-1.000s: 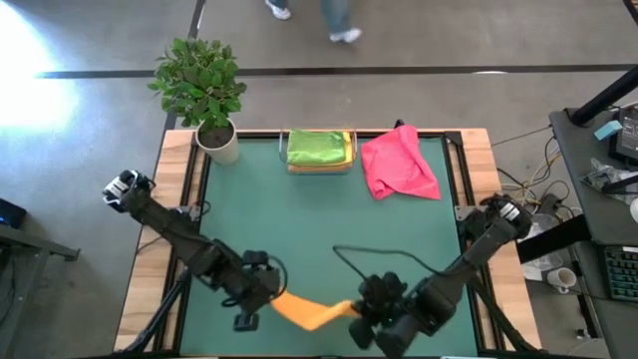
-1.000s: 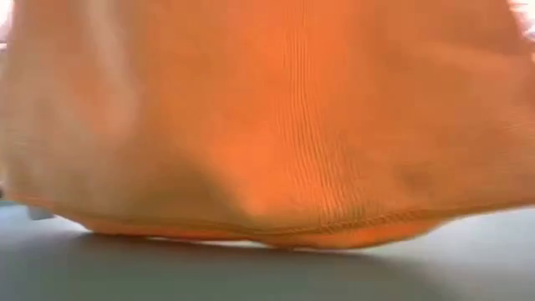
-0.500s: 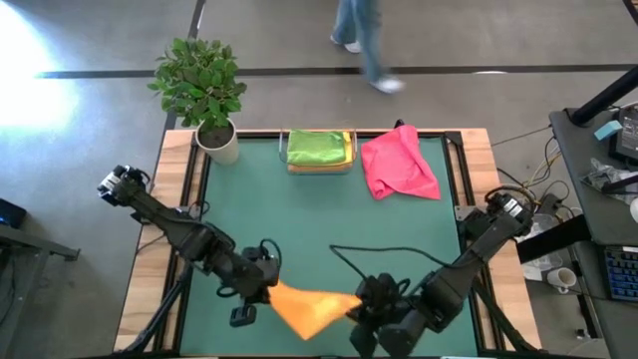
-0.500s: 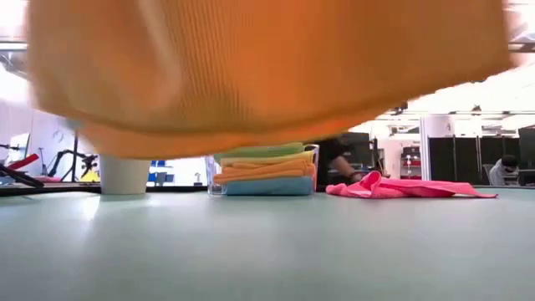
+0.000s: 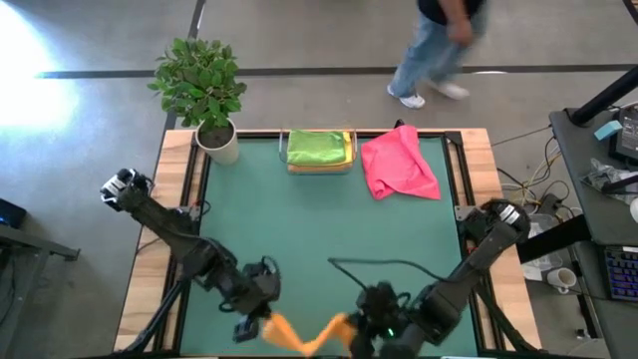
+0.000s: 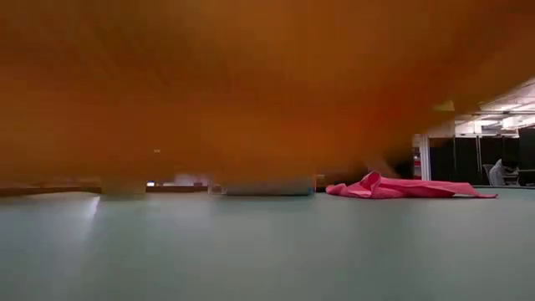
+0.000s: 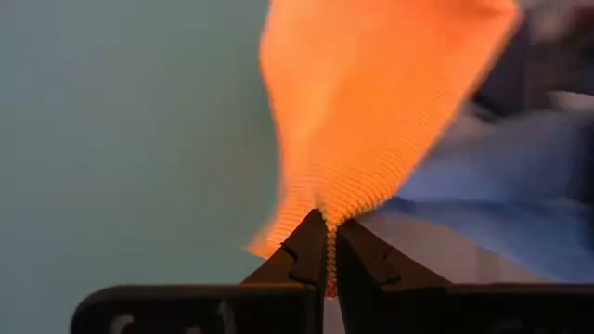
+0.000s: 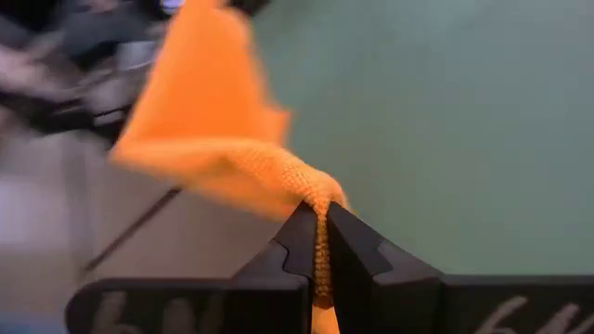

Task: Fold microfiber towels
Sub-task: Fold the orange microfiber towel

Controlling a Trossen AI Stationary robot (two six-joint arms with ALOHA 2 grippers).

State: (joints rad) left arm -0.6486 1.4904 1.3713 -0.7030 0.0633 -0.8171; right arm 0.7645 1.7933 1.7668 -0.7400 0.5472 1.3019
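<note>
Green matting covers the counter (image 5: 319, 214), whose near edge cuts off the fuzzy orange microfiber towel (image 5: 304, 334) strung between both arms. Left gripper (image 7: 327, 243) and right gripper (image 8: 318, 230) each have their fingers clamped on a towel corner. Orange cloth blocks most of the low view; no writing is legible.

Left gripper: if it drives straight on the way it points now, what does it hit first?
Likely the orange towel itself: the left gripper is shut on its edge and the cloth hangs directly ahead. Past it sits the right gripper, pinching the other end. Depth between them is unclear.
</note>
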